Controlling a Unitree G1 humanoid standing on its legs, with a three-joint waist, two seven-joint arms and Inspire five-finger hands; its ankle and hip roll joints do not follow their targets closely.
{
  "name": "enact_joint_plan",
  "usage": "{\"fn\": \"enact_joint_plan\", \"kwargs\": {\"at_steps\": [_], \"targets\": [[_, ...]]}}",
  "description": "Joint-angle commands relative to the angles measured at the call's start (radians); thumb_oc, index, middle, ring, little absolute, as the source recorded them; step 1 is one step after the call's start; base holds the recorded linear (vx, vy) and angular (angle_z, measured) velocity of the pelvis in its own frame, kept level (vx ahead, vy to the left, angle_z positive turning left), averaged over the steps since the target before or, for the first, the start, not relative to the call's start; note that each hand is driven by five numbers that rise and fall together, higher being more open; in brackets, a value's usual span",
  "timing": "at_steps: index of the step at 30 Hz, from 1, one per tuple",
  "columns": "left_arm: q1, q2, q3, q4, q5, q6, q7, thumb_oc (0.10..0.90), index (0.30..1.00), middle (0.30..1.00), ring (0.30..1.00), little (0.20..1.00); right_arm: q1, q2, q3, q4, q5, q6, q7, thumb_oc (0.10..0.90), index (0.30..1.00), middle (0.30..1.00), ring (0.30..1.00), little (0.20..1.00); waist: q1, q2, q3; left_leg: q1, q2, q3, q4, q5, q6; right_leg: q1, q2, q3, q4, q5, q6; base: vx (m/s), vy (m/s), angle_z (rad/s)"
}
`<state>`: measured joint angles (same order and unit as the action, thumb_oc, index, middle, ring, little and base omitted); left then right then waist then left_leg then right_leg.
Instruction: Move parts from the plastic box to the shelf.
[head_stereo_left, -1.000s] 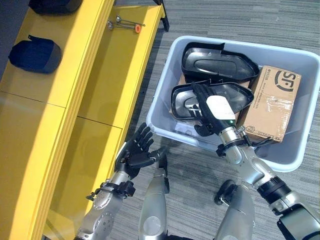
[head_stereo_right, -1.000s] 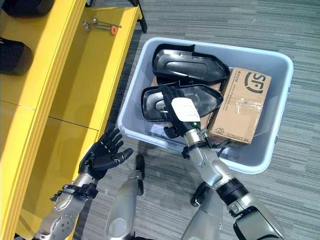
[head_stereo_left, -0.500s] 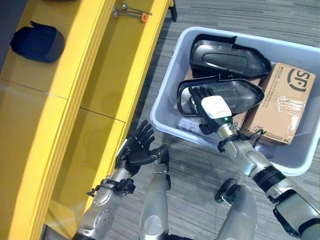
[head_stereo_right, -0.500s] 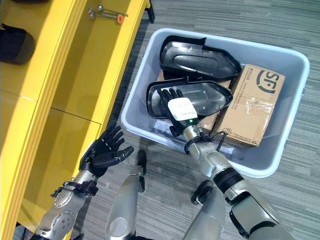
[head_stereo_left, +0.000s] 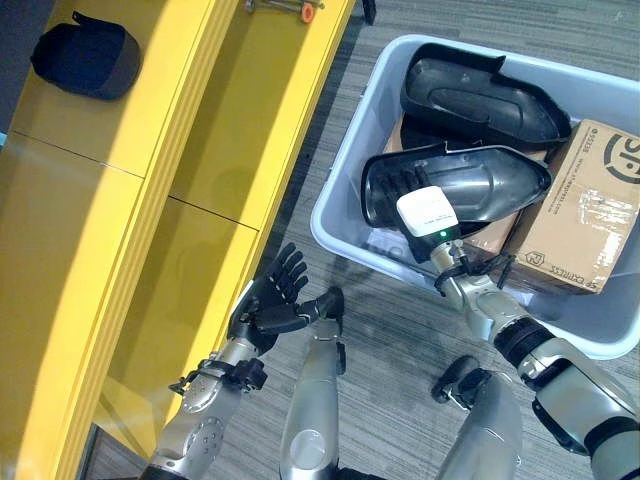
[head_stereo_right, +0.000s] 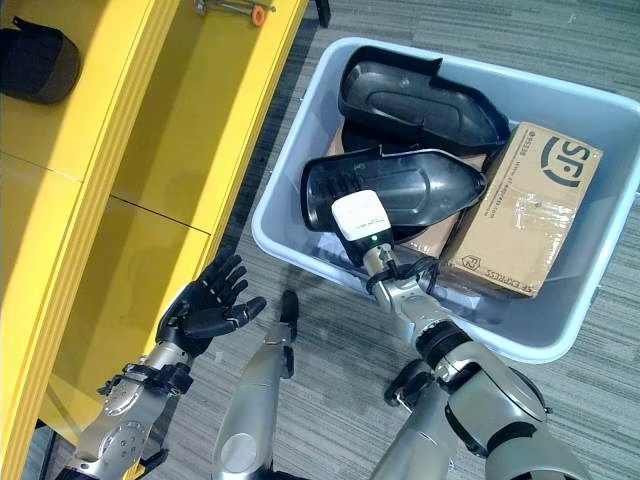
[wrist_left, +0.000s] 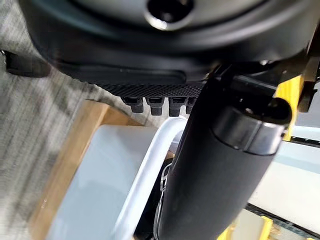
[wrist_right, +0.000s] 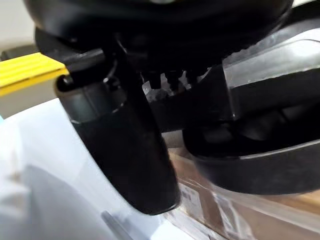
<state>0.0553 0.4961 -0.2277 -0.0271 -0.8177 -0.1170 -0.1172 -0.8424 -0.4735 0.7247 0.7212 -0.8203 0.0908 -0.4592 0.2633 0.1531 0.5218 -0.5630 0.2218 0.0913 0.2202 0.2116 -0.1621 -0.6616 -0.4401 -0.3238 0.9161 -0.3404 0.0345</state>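
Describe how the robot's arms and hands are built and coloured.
Both arms are jointed silver-grey metal with black bands at the wrists. The left hand is dark, with segmented fingers. The right hand is dark too, with a white cover plate on its back carrying a small green light.

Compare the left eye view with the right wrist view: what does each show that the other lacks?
Left eye view alone: the left hand open above the floor beside the yellow shelf, a black part on the shelf, and a second black part at the far end of the plastic box.
Right wrist view alone: a close look at the part's edge next to the thumb.
Both: the right hand at the nearer black part, with the cardboard box beside it.
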Motion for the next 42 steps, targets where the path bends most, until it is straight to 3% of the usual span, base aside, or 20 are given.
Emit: {"fn": "enact_joint_plan", "kwargs": {"at_steps": [1, 4, 8, 9, 12, 19, 21, 23, 28, 35, 42], "targets": [[-0.066, 0.030, 0.017, -0.077, 0.010, -0.098, -0.038, 0.900, 1.000, 1.000, 1.000, 1.000, -0.106, 0.004, -0.012, 0.076, 0.047, 0.056, 0.006, 0.900, 1.000, 1.000, 1.000, 1.000, 0.052, 0.070, -0.002, -0.038, -0.028, 0.082, 0.071, -0.171, 0.069, 0.002, 0.016, -0.088, 0.020, -0.012, 0.019, 0.00, 0.000, 0.00], [-0.070, 0.029, 0.016, -0.076, 0.009, -0.100, -0.032, 0.900, 1.000, 1.000, 1.000, 1.000, -0.100, 0.019, -0.004, 0.110, 0.083, 0.106, 0.007, 0.900, 1.000, 1.000, 1.000, 1.000, 0.057, 0.071, -0.002, -0.047, -0.026, 0.079, 0.071, -0.169, 0.069, -0.003, 0.013, -0.092, 0.022, -0.012, 0.020, -0.01, -0.018, 0.05], [-0.076, 0.029, 0.013, -0.069, 0.011, -0.094, -0.034, 0.900, 1.000, 1.000, 1.000, 1.000, -0.111, 0.032, -0.020, 0.163, 0.108, 0.100, -0.035, 0.900, 1.000, 1.000, 1.000, 1.000, 0.060, 0.072, -0.002, -0.047, -0.024, 0.080, 0.069, -0.166, 0.069, -0.003, 0.013, -0.095, 0.022, -0.007, 0.020, 0.00, -0.007, 0.03], [-0.077, 0.030, 0.013, -0.069, 0.011, -0.095, -0.036, 0.900, 1.000, 1.000, 1.000, 1.000, -0.111, 0.033, -0.022, 0.168, 0.111, 0.099, -0.034, 0.753, 0.794, 0.794, 0.794, 0.794, 0.060, 0.072, -0.002, -0.047, -0.024, 0.080, 0.069, -0.166, 0.069, -0.003, 0.013, -0.094, 0.023, -0.007, 0.020, 0.00, 0.000, 0.00], [-0.083, 0.026, 0.009, -0.062, 0.013, -0.098, -0.036, 0.900, 1.000, 1.000, 1.000, 1.000, -0.109, 0.037, -0.025, 0.191, 0.127, 0.099, -0.035, 0.400, 0.300, 0.300, 0.300, 0.300, 0.060, 0.070, -0.002, -0.049, -0.022, 0.080, 0.075, -0.169, 0.069, -0.001, 0.012, -0.096, 0.023, -0.008, 0.020, 0.00, 0.000, 0.00], [-0.088, 0.027, 0.007, -0.062, 0.009, -0.103, -0.034, 0.900, 1.000, 1.000, 1.000, 1.000, -0.106, 0.033, -0.027, 0.197, 0.138, 0.078, -0.059, 0.400, 0.300, 0.300, 0.300, 0.300, 0.055, 0.064, -0.002, -0.039, -0.018, 0.079, 0.075, -0.169, 0.070, 0.009, 0.017, -0.092, 0.020, -0.006, 0.021, 0.00, 0.000, 0.00], [-0.089, 0.024, 0.004, -0.056, 0.007, -0.109, -0.034, 0.900, 1.000, 1.000, 1.000, 1.000, -0.105, 0.027, -0.024, 0.194, 0.159, 0.036, -0.093, 0.400, 0.300, 0.300, 0.300, 0.300, 0.051, 0.061, -0.002, -0.031, -0.018, 0.079, 0.072, -0.169, 0.070, 0.017, 0.024, -0.087, 0.010, -0.003, 0.021, 0.00, 0.000, 0.00], [-0.088, 0.026, 0.001, -0.056, -0.003, -0.116, -0.031, 0.900, 1.000, 1.000, 1.000, 1.000, -0.107, 0.017, -0.032, 0.170, 0.156, -0.051, -0.159, 0.400, 0.300, 0.300, 0.300, 0.300, 0.045, 0.058, -0.002, -0.019, -0.021, 0.078, 0.078, -0.174, 0.072, 0.028, 0.029, -0.084, 0.006, -0.003, 0.019, 0.00, 0.016, 0.00], [-0.073, 0.026, 0.004, -0.058, -0.026, -0.138, -0.037, 0.900, 1.000, 1.000, 1.000, 1.000, -0.075, -0.018, -0.065, 0.030, 0.136, -0.165, -0.247, 0.400, 0.300, 0.300, 0.300, 0.300, 0.022, 0.041, -0.002, 0.013, -0.018, 0.086, 0.093, -0.189, 0.074, 0.058, 0.039, -0.075, -0.007, -0.002, 0.020, 0.00, 0.006, 0.00], [-0.040, 0.029, 0.005, -0.064, -0.033, -0.173, -0.034, 0.900, 1.000, 1.000, 1.000, 1.000, -0.011, -0.104, -0.102, -0.183, 0.146, -0.256, -0.234, 0.400, 0.300, 0.300, 0.300, 0.300, -0.015, 0.009, -0.002, 0.062, -0.005, 0.099, 0.097, -0.201, 0.071, 0.102, 0.064, -0.060, -0.049, 0.010, 0.026, 0.00, 0.010, -0.05], [-0.015, 0.041, 0.019, -0.086, -0.043, -0.189, -0.005, 0.900, 1.000, 1.000, 1.000, 1.000, 0.087, -0.181, -0.157, -0.439, 0.144, -0.289, -0.166, 0.400, 0.300, 0.300, 0.300, 0.300, -0.058, -0.025, -0.002, 0.090, 0.009, 0.110, 0.119, -0.221, 0.072, 0.127, 0.082, -0.042, -0.065, 0.011, 0.029, 0.00, -0.006, -0.11]]}}
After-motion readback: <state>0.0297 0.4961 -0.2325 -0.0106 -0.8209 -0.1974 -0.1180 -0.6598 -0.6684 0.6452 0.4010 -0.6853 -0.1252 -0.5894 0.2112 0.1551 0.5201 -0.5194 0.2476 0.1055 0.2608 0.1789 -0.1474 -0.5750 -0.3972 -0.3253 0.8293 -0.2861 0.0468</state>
